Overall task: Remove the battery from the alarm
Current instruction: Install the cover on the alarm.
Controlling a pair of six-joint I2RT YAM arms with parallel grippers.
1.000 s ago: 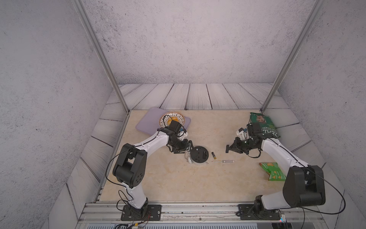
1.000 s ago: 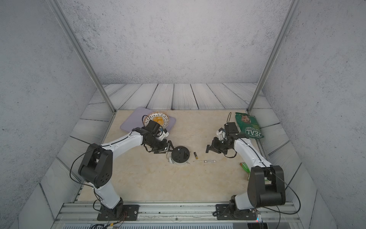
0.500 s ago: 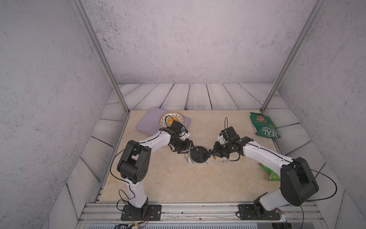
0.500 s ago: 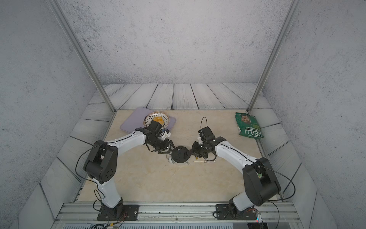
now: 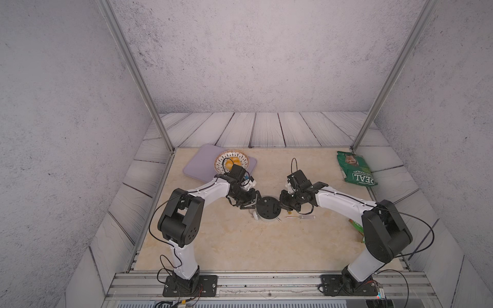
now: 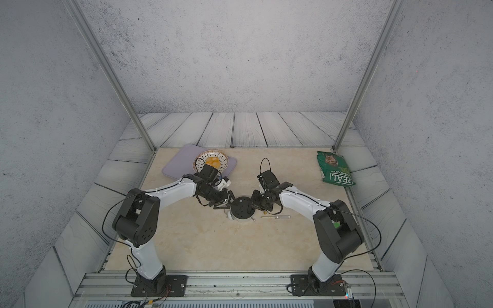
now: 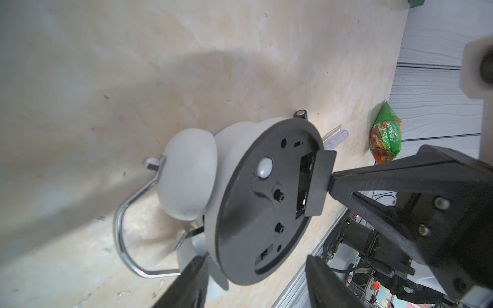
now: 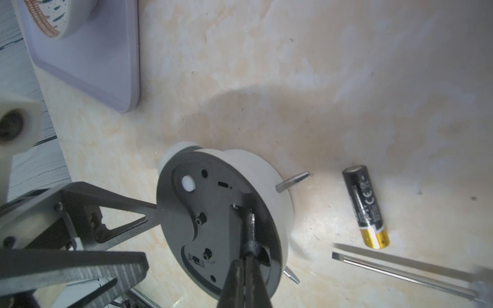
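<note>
The right gripper (image 8: 248,213) is fully closed and holds nothing. Its joined tips are set down into the open slot (image 7: 303,168) in the black back of the alarm (image 8: 186,229). The left gripper (image 8: 151,237) is about half open at the opposite side of the alarm. One finger (image 8: 128,210) touches the rim of the back and the second is close to the body; I cannot tell if they really clamp it. The alarm lies face down near the middle of the table (image 5: 240,245), with its one handle (image 7: 125,226) and two bells (image 7: 186,173) toward the left arm (image 5: 210,189).

There is one battery (image 8: 365,208). It is out of the alarm and lies flat on the table just beside it, on the side of the right arm (image 5: 344,202), not touching it. One screwdriver (image 8: 400,269) lies just past the battery's gold end.

Further out, one bowl (image 5: 219,160) sits on one lilac mat (image 5: 197,166) behind the left arm. There are two green bags: a large one (image 5: 356,168) at the far right corner and a small one (image 7: 385,136) at the right edge.

Apart from the small bag, the near half of the table is mostly bare up to the rail (image 5: 266,277). The far strip between mat and large bag is bare also.
</note>
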